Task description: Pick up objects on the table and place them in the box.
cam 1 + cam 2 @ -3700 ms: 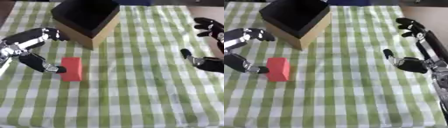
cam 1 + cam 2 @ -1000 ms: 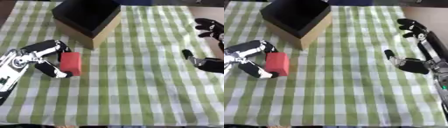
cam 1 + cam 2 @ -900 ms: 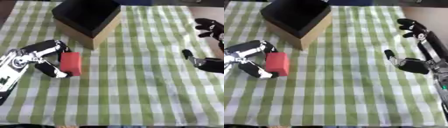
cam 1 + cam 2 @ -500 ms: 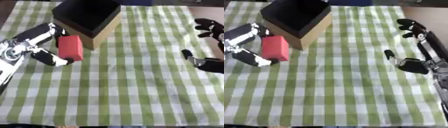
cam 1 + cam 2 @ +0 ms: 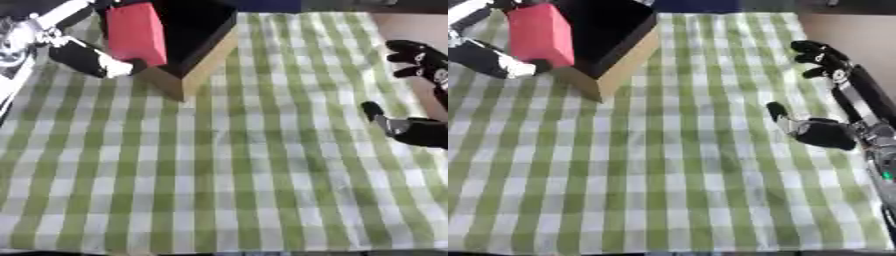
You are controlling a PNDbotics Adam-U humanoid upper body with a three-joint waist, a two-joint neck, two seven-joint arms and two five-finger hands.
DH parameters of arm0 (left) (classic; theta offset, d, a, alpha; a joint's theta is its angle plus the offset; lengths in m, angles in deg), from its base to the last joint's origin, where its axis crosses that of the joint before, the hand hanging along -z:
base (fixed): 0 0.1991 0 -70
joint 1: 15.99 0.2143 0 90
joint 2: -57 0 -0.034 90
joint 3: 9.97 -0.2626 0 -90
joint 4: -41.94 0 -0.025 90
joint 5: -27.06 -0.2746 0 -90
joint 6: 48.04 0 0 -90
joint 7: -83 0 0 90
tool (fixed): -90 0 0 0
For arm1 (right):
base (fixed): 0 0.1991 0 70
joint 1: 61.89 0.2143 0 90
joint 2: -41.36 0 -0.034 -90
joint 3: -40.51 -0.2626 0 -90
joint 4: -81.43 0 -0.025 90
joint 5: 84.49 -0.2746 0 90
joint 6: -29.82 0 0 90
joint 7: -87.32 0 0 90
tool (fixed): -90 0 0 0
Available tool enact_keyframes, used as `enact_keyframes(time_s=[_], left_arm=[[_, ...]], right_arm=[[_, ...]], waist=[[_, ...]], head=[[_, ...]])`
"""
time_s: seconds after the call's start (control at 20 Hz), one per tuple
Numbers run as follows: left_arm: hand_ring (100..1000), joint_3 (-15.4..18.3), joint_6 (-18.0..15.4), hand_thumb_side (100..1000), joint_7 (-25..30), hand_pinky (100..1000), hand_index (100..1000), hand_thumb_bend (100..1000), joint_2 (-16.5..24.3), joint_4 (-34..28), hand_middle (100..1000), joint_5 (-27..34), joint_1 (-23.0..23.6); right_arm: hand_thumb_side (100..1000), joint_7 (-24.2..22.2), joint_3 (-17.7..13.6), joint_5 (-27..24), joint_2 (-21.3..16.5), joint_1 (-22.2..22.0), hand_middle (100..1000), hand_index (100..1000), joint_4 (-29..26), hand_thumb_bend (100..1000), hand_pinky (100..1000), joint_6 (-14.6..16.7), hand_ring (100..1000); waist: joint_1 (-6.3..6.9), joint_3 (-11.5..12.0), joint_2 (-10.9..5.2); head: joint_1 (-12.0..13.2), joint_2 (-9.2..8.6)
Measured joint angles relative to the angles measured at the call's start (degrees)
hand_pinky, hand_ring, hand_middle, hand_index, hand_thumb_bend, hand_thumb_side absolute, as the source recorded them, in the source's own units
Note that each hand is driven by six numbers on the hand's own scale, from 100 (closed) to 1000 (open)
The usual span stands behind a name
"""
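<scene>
You see a tablecloth [image 5: 227,165] with green and white checks; it covers nearly the whole work surface in front of you and lies flat. At the right side the cloth ends, and a bare brown surface [image 5: 846,30] shows beside its edge, up to the top right corner. Along the far edge, behind the cloth, you have a dark blue strip [image 5: 267,5] in the middle; I cannot tell what it is
</scene>
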Motion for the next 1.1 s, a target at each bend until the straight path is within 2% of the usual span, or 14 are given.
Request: enact_keyframes(time_s=[0.25,0.45,0.7,0.85,1.05,1.1], left_arm=[[423,0.04,3.09,175,-1.11,612,508,276,-5.35,7.68,331,-4.40,-6.07],[424,0.53,4.93,175,-2.61,612,509,276,-9.36,14.08,332,-8.29,-9.10],[424,1.33,2.50,175,-5.40,612,509,276,-11.85,21.99,332,-13.05,-10.79],[452,2.69,0.75,185,-7.37,623,539,313,-12.83,26.46,363,-15.53,-11.35],[490,5.55,2.52,207,-10.29,639,588,347,-15.45,32.48,413,-19.08,-13.07],[541,5.95,3.30,231,-11.16,666,647,385,-15.84,34.06,473,-20.03,-13.42]], right_arm=[[199,-0.52,0.41,-0.08,0.00,0.01,923,963,0.02,310,761,0.22,879],[201,-0.81,0.58,-0.21,0.00,0.03,923,963,0.02,310,761,0.36,880],[201,-0.99,0.61,-0.35,0.01,0.04,923,963,0.03,310,761,0.43,880],[204,-1.06,0.83,-0.46,0.03,0.05,922,963,0.04,307,760,0.44,879],[207,-1.34,0.94,-0.54,0.04,0.07,922,963,0.16,304,760,0.57,879],[207,-1.36,0.94,-0.55,0.04,0.07,922,963,0.18,304,760,0.57,879]], waist=[[-0.03,-0.45,-0.01],[-0.16,-0.88,-0.01],[-0.20,-0.91,-0.01],[-0.17,-1.49,0.02],[0.09,-2.10,0.07],[0.07,-2.16,0.07]], head=[[0.22,-0.09],[0.43,-0.49],[0.52,-0.52],[0.59,-0.74],[0.75,-1.04],[0.77,-1.04]])
